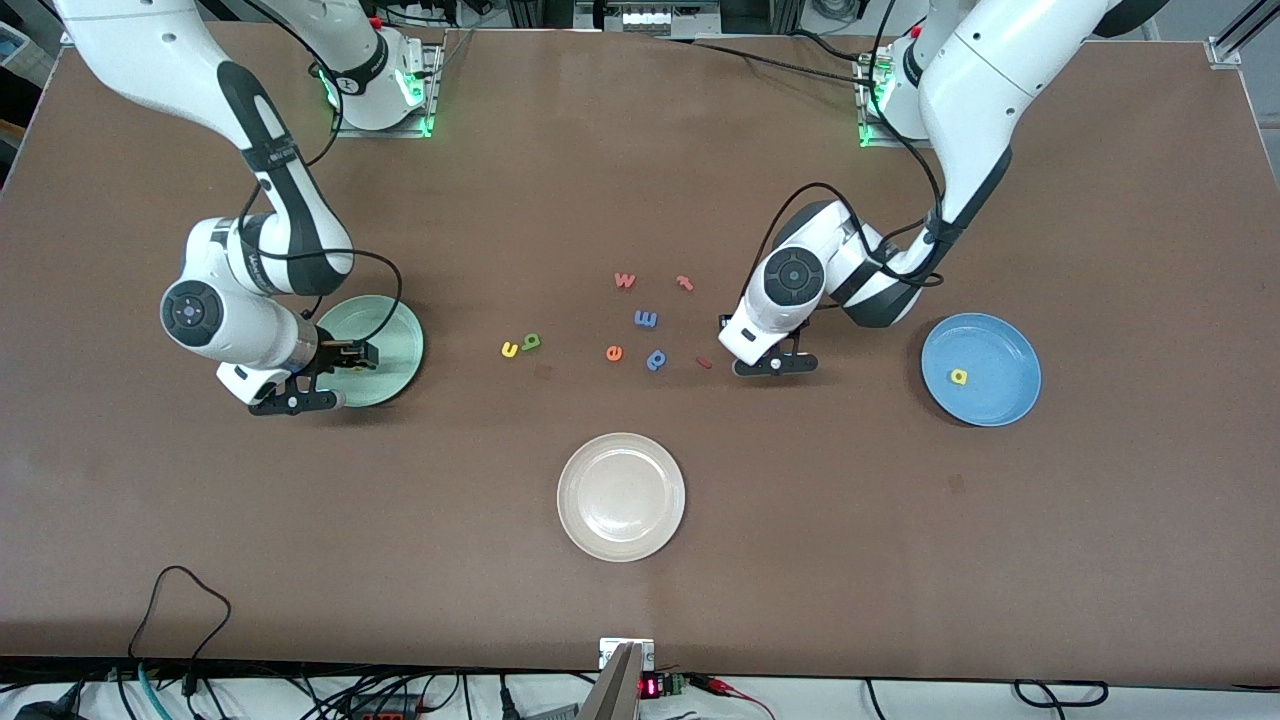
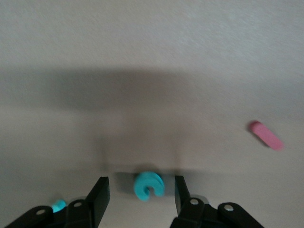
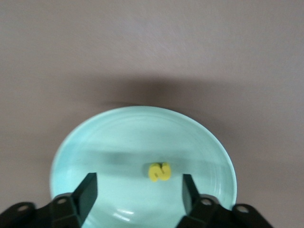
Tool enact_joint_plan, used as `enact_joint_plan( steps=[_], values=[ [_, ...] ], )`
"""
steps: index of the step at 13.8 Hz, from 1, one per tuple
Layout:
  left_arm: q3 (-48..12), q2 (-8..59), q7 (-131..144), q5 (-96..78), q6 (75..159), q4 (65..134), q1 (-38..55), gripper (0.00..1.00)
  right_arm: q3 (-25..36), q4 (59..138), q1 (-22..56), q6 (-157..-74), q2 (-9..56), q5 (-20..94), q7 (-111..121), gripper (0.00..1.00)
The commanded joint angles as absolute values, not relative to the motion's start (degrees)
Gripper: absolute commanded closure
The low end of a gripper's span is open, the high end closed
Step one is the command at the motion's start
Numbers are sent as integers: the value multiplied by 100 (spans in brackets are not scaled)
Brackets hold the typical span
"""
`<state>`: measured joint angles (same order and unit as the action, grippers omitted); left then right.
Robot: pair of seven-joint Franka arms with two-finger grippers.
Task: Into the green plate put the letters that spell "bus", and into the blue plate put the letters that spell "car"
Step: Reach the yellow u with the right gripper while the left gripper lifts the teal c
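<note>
Hovering over the green plate, the right hand is spread wide, holding nothing; the yellow s lies in the plate between its fingers. The left hand is low over the tabletop, fingers apart on either side of the teal c, not clamped on it. A pink piece lies near. The yellow a lies in the blue plate, toward the left arm's end. The yellow u and green b lie between the two hands.
</note>
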<state>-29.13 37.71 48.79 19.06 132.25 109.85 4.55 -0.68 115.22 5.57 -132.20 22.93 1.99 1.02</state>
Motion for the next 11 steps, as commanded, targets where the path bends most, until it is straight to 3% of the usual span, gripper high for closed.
enact_joint_plan(
  steps=[1, 4, 5, 9, 11],
  values=[
    [-2927, 3876, 4983, 2136, 13377, 10969, 422, 43, -271, 11602, 808, -13043, 1837, 264, -752, 0],
    [-2927, 3867, 5141, 2145, 13359, 10978, 474, 51, -694, 11505, 966, -13069, 1837, 255, -1930, 38],
    [-2944, 3841, 5150, 2145, 13333, 10978, 483, 55, -712, 11496, 1097, -13087, 1872, 255, -2195, 43],
    [-2988, 3814, 5247, 2145, 13307, 11074, 483, 55, -703, 11181, 1668, -13113, 2310, 246, -3318, 56],
    [-3067, 3814, 5273, 2145, 13307, 11101, 466, 55, -686, 11031, 1915, -13122, 2556, 185, -3865, 58]
  ],
)
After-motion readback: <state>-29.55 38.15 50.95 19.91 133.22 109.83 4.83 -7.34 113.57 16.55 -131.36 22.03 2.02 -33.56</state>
